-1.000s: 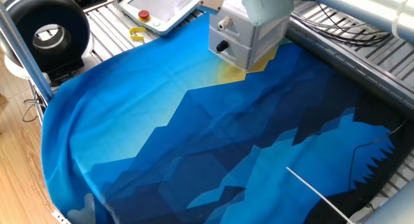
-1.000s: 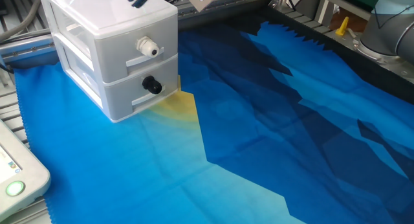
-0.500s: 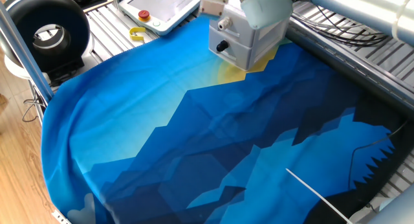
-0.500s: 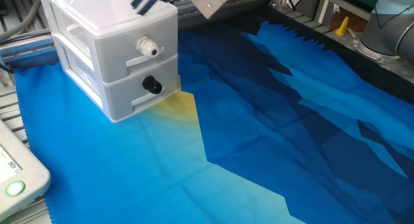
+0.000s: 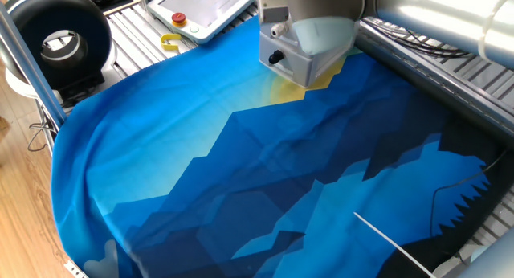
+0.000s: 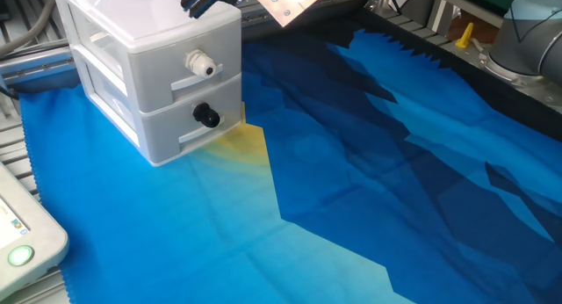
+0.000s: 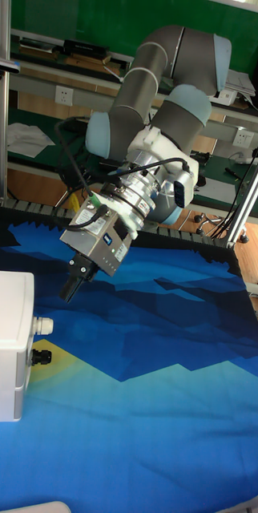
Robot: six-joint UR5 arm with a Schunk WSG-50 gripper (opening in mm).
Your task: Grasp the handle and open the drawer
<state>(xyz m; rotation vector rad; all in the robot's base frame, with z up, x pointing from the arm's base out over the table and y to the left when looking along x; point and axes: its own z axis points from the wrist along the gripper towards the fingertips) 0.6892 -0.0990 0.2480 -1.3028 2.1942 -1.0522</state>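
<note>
The drawer (image 6: 154, 71), a pale grey-white plastic unit of two stacked compartments, stands on the blue cloth (image 6: 369, 181) at its yellow patch, near the cloth's far corner in the other fixed view. The handle (image 6: 207, 116), a small round black knob, sits on the front of the lower compartment; a white knob (image 6: 201, 65) sits on the front above it. In the tall fixed view the gripper (image 7: 70, 288) hangs in the air above and to the side of the unit, tilted downward toward it, apart from both knobs and touching nothing. Its dark fingers (image 7: 74, 276) appear close together with no gap that can be made out, and nothing is held. In one fixed view the arm (image 5: 321, 21) covers most of the unit's top. A white pendant (image 5: 205, 9) with a red button (image 5: 178, 19) lies beyond the cloth's edge.
</note>
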